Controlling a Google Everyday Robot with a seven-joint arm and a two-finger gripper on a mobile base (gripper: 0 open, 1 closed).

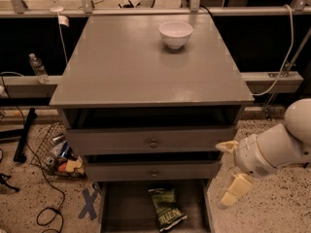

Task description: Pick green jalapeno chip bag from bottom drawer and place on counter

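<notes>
Pincer (pixel 224 174) is seen at the right of the cabinet, beside the drawer fronts, with its two pale fingers (pixel 236 190) spread wide and nothing held between them. One finger is pointed left toward the cabinet's right edge at the level of the top drawer (pixel 153 141). The other is angled down over the floor, just right of the bottom drawer (pixel 124 205). Whether the upper finger touches the cabinet cannot be told.

The bag (pixel 166 208) is laid flat in the bottom drawer, which is pulled out toward the near side. It is placed right of the drawer's middle, lettered face up, and is the only thing shown there. It is found below and left of the pincer, apart from it, with the drawer's right wall between them.

A white bowl (pixel 175 34) is set on the surface (pixel 121 67) at the far side, right of centre. The top drawer and middle drawer (pixel 153 173) are pulled out a little; their contents are hidden.
</notes>
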